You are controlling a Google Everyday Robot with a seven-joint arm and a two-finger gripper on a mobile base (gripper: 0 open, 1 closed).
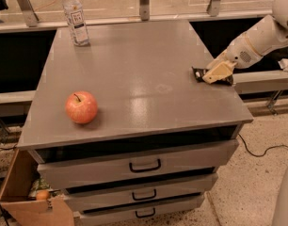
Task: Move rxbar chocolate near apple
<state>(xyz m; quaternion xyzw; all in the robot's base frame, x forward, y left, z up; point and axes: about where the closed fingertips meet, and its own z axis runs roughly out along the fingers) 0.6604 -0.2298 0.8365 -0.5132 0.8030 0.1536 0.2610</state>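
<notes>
Rxbar chocolate (197, 73) lies flat at the grey cabinet top's (144, 60) right edge, well apart from the apple (81, 107). The gripper (217, 73) rests over it; whether it has hold cannot be told. Likely light, thin and slippery, so pinch its long edges.

Grey drawer cabinet (134, 55) stands on speckled floor (250, 187).
</notes>
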